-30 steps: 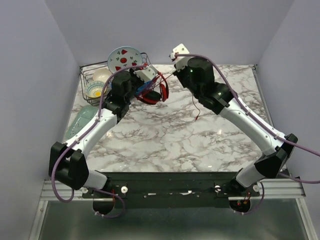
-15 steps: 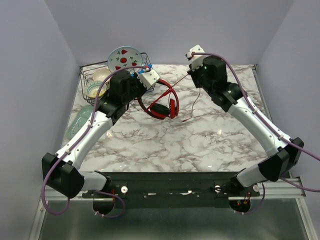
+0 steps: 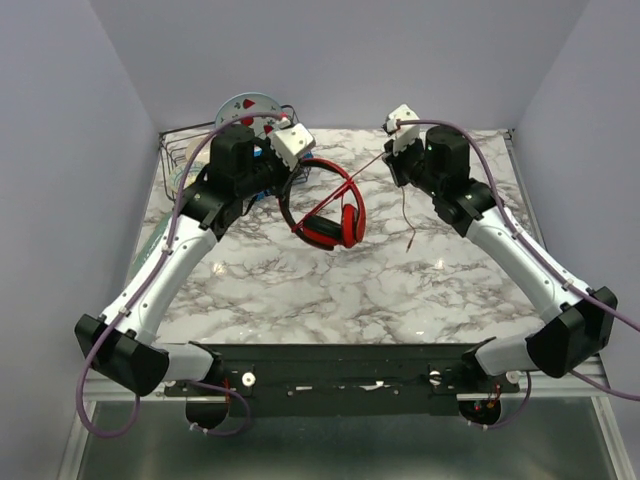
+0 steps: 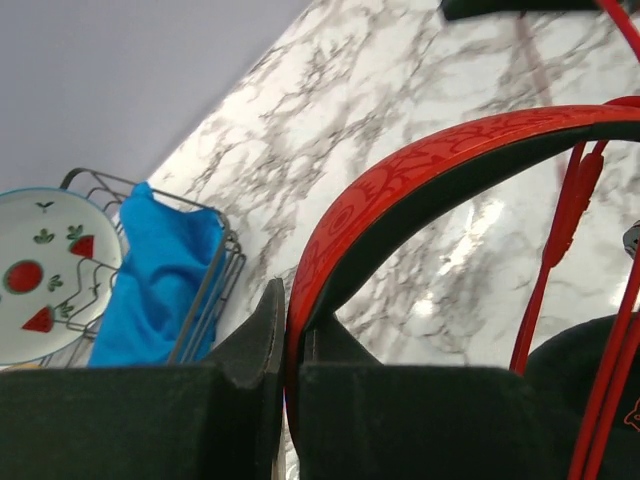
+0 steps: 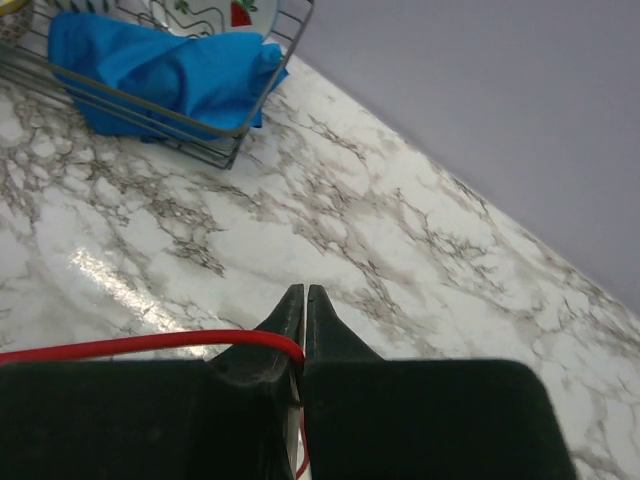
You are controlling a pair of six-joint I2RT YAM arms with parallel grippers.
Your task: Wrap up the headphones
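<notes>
the left pincer [image 3: 284, 190] is clenched on the headband [image 4: 450, 150] of the red headphones [image 3: 325, 205]. in the left wrist view its two dark fingers [image 4: 255, 345] press on either side of the band near its middle. from there the band arcs up and to the right, patterned red outside and black-lined inside. the headphones are over the back left-centre of the marble bench [image 3: 330, 290], with the band uppermost and the two ear cups [image 3: 350, 222] lower and nearer the arms. whether the cups touch the bench cannot be told.

the right pincer [image 3: 390, 158] is clenched on the thin red cable [image 3: 345, 187]. its wrist view shows the fingertips [image 5: 290, 305] pinched shut with the cable [image 5: 120, 346] running off to the left. from above, the cable stretches in a straight line from the ear cups across the band's arc up to the right pincer. a loose end [image 3: 405, 215] hangs down from there towards the bench.

at the back left corner stands a wire dish rack [image 3: 175, 150]. it holds a plate with red fruit prints [image 3: 240, 105] and a blue cloth [image 5: 160, 70].
</notes>
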